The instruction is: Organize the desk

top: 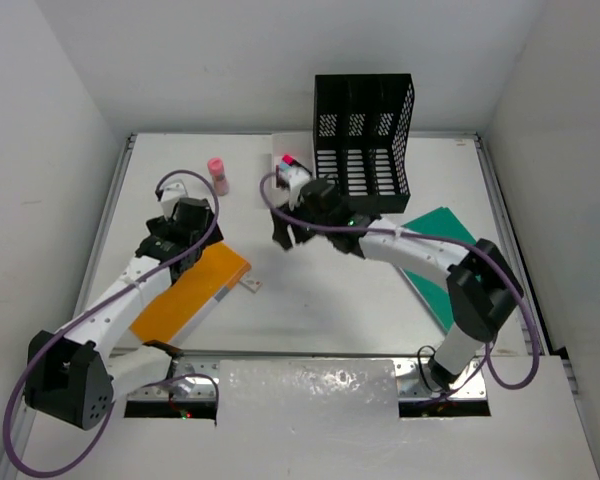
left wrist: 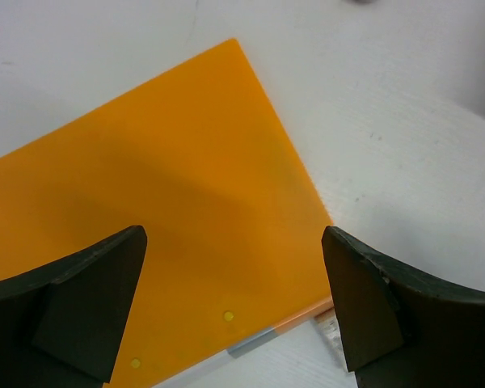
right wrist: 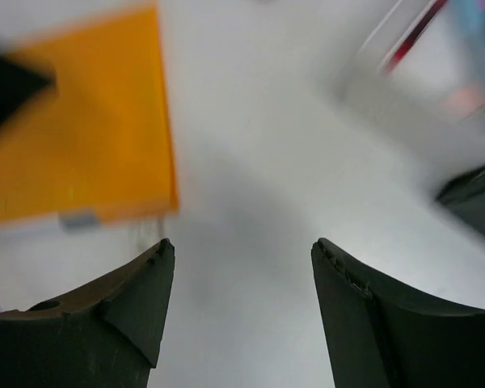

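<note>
Our left gripper (left wrist: pixel 233 250) hovers with fingers spread above the orange folder (left wrist: pixel 145 202), which lies flat on the desk (top: pixel 330 310), the walled surface ahead of both arms. We judge that closing there could merely scrape the thin cover. Our right gripper (right wrist: pixel 238 267) is also spread and empty, its view blurred. Only the top view shows the whole black file rack (top: pixel 365 135) and the green folder (top: pixel 442 226).

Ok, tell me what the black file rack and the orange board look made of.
The black file rack is likely metal with a matte black coating: thin walls punched with a regular grid of holes. The orange board is probably plastic, smooth with a faint sheen: even colour, thin crisp edge, and a silvery strip at one end that may be metal.
</note>
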Robot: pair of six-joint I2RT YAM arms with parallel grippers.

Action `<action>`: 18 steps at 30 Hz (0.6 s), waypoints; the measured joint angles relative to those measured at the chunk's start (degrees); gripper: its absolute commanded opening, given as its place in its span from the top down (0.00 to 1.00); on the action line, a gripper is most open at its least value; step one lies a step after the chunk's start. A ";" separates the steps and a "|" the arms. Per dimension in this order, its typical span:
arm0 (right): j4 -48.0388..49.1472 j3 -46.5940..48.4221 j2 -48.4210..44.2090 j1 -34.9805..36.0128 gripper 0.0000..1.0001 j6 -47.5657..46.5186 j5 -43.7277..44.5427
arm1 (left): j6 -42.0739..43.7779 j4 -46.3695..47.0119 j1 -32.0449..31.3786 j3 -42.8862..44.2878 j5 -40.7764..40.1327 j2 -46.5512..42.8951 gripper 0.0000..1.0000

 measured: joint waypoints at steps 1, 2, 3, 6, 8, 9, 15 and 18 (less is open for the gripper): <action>-0.76 -2.56 0.44 1.07 0.33 0.85 -0.90 | -0.33 0.46 0.00 0.50 -0.17 0.13 0.09; -1.33 -5.46 0.76 2.32 0.33 1.62 -1.88 | -0.31 1.44 0.00 1.33 -0.57 0.44 0.08; -2.19 -8.37 0.90 3.37 0.33 2.40 -2.78 | -0.07 3.04 0.00 2.01 -0.90 0.94 0.06; -5.01 -13.57 0.76 4.13 0.33 3.41 -3.61 | 2.82 11.17 0.02 3.98 -1.27 4.17 0.04; -6.08 -14.86 0.02 3.72 0.33 3.61 -3.50 | 6.54 16.24 0.02 6.71 -0.66 8.63 0.04; -6.21 -15.30 -0.74 3.63 0.33 3.61 -3.34 | 8.44 18.62 0.02 8.28 0.00 11.26 0.05; -6.34 -18.56 -9.27 3.23 0.33 3.65 -2.29 | 18.32 32.70 1.03 13.75 7.48 23.39 0.06; -6.27 -20.00 -10.93 3.23 0.33 4.00 -1.81 | 20.96 36.41 2.56 15.76 10.38 28.09 0.08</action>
